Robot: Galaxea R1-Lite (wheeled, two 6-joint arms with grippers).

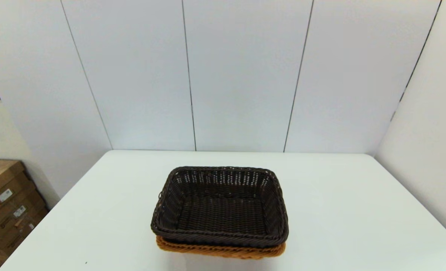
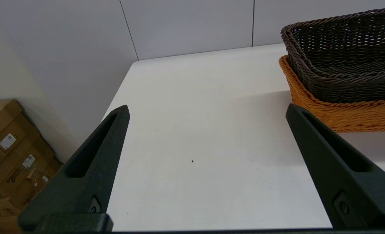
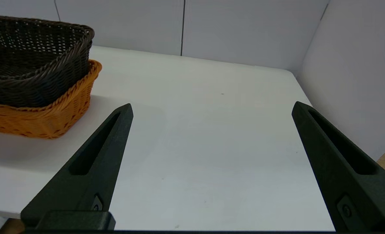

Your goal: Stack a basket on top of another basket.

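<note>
1. Bench first: the white rectangular table (image 1: 339, 210) carries everything, with pale wall panels (image 1: 241, 75) rising behind its far edge and along its right side.
2. Stacked brown cardboard boxes (image 1: 8, 207) stand on the floor beyond the table's left edge.
3. Near the front edge, about midway between the left and right edges, sits the orange-tan rectangular woven wicker basket with a braided rim (image 1: 223, 251). From the head view only a strip of its front rim shows; the left wrist view shows its side wall (image 2: 341, 113) resting flat on the table, and the right wrist view shows its other side (image 3: 49, 113).
4. Nested inside it sits the dark brown, almost black rectangular woven wicker basket with flared sides and braided rim (image 1: 221, 210). Its rim stands above the orange-tan rim all round (image 2: 341, 65), and it looks level and squarely seated (image 3: 26, 74). Nothing lies inside it.
5. The left gripper (image 2: 207, 109) hangs above bare table toward the left edge, apart from both baskets. Its two black fingers are spread wide with nothing between them.
6. The right gripper (image 3: 211, 107) hangs above bare table toward the right edge, likewise apart from the stack. Its jaws are spread wide and hold nothing.
7. Neither arm appears in the head view.
</note>
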